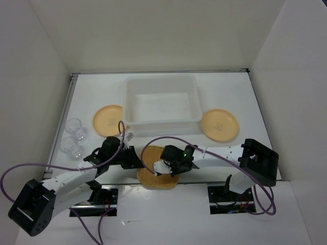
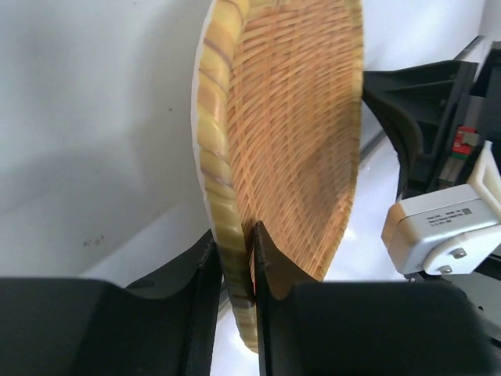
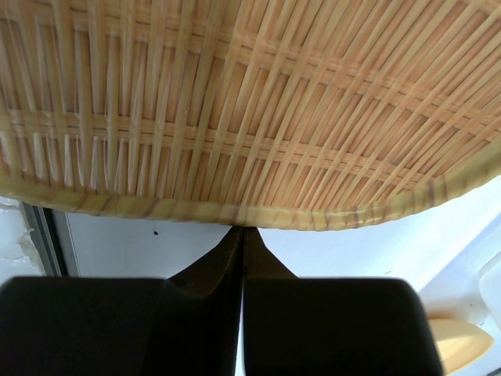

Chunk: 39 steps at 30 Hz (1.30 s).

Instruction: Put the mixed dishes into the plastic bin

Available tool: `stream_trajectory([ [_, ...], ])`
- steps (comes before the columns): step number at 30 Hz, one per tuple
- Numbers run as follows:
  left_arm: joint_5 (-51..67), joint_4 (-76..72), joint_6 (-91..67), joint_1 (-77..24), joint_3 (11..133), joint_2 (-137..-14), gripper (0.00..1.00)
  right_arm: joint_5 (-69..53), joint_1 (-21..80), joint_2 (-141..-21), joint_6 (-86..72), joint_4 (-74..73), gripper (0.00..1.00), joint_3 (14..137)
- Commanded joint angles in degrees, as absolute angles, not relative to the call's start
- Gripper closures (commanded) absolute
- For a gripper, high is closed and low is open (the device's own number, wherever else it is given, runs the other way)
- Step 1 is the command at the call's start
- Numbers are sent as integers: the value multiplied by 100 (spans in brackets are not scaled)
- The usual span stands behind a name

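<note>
At the near table edge, the woven plate [image 1: 156, 179] is pinched at its rim by the left gripper [image 2: 235, 249]. The right gripper [image 3: 241, 237] is fully closed, tips just under the rim. The plate is judged light, stiff and ridged, so 1 rim pinch suffices. The plastic bin [image 1: 163, 122] lies just beyond; its near wall must be cleared.

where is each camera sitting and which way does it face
Top external: above and behind the robot, looking down at the table, plastic bin and woven plate; left arm and right arm show.
Left wrist: on the left arm, looking along the left gripper, clamped on the plate's rim.
Right wrist: on the right arm, looking along the shut right gripper at the plate's weave.
Shared: all three see the woven plate.
</note>
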<state>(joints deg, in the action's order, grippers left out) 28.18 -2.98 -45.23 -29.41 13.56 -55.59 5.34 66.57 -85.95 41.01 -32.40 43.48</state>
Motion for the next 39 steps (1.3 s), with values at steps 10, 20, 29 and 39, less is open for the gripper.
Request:
stream_trajectory([
  [10, 2760, 606, -4886, -2997, 1406, -3720, 100, 834, 6381, -7059, 3841, -2821, 100, 4464],
  [20, 2883, 1310, -5379, -2997, 2583, -2899, 100, -175, 4352, -4695, 3727, -2892, 100, 4509],
  [29, 2988, 1020, -5178, -2927, 4392, -4340, 100, 544, 3227, -3736, 2823, -2488, 91, 4351],
  [39, 4120, 686, -5063, -1795, 7258, -7686, 100, 501, 2619, -3612, 2627, -2479, 75, 4166],
])
